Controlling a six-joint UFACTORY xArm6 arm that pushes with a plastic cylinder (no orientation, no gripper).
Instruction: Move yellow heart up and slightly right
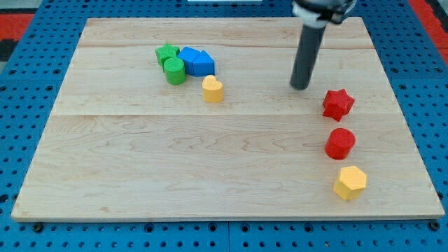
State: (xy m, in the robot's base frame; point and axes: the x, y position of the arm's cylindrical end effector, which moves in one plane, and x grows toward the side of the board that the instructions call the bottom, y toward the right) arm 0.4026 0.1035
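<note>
Yellow heart (213,89) sitting upper-centre beside the blue blocks (196,61), my tip (301,87) well off right, no jaws here, probably light and slidey, best nudged from its lower-left edge.

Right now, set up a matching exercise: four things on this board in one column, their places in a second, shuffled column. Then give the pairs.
1. yellow heart
2. my tip
3. yellow hexagon
4. red star

A. lowest on the view's right
B. just below the blue and green cluster
C. above the red cylinder
D. touching no block, left of the red star

Pairs: 1-B, 2-D, 3-A, 4-C
</note>
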